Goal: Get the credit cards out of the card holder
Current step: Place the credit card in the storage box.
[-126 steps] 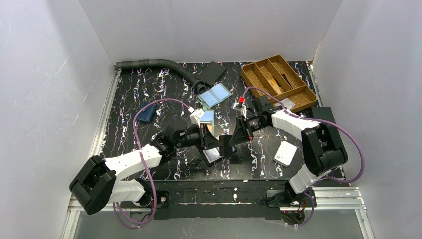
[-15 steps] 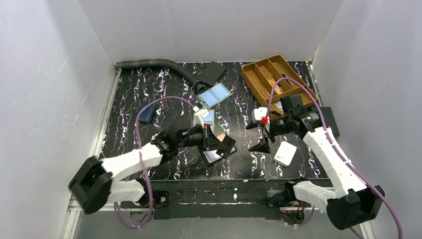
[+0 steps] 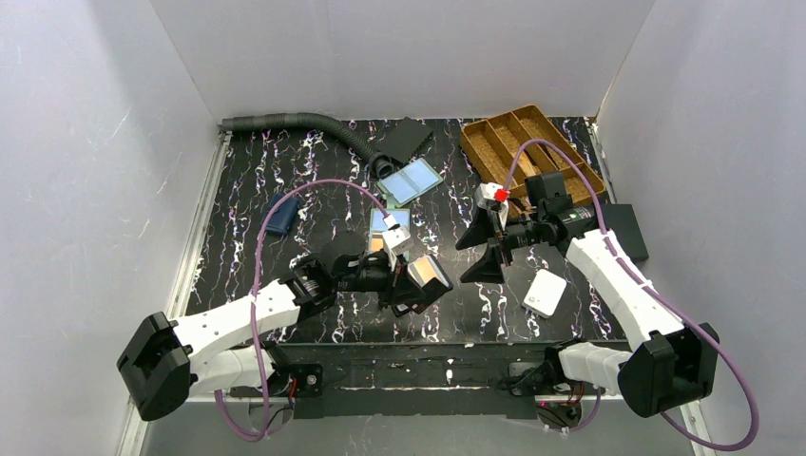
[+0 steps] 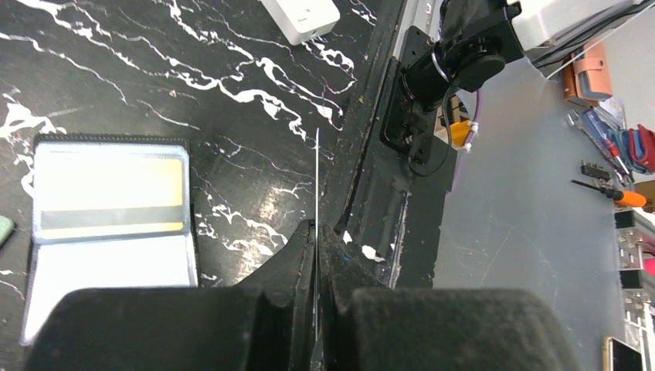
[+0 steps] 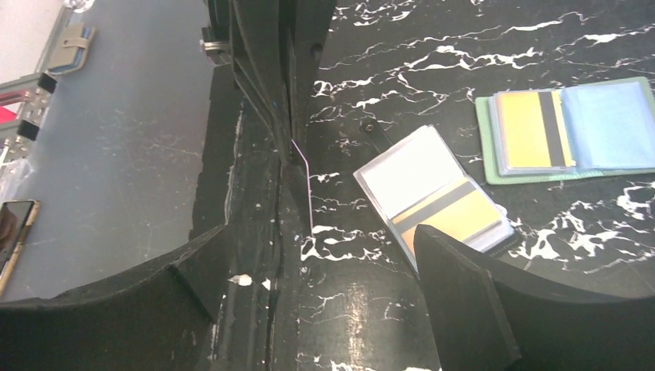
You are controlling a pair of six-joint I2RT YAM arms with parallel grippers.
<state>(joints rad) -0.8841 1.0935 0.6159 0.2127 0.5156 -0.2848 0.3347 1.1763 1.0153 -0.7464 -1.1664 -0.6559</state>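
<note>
My left gripper (image 4: 317, 229) is shut on a thin card (image 4: 317, 174) that shows only edge-on; its colour is hidden. The same card (image 5: 306, 189) stands near the table's front edge. A black-edged clear bifold (image 4: 108, 270) lies open just beside it, with an orange striped card (image 5: 452, 212) in one pocket. The grey-green card holder (image 5: 483, 147) lies farther back with an orange card inside and an empty blue pocket, partly hidden under the left wrist (image 3: 382, 221). My right gripper (image 3: 463, 263) hovers open to the right of both, holding nothing.
A white square box (image 3: 545, 293) lies at the right front. The wooden divided tray (image 3: 532, 152) sits at the back right, a pale blue two-panel bifold (image 3: 411, 180) and a grey hose (image 3: 304, 123) at the back, and a navy wallet (image 3: 278, 217) at the left.
The right gripper has pulled away from the left one toward the right, then drifted slightly back, jaws wide. The left gripper has stayed about where it was, still holding the card.
</note>
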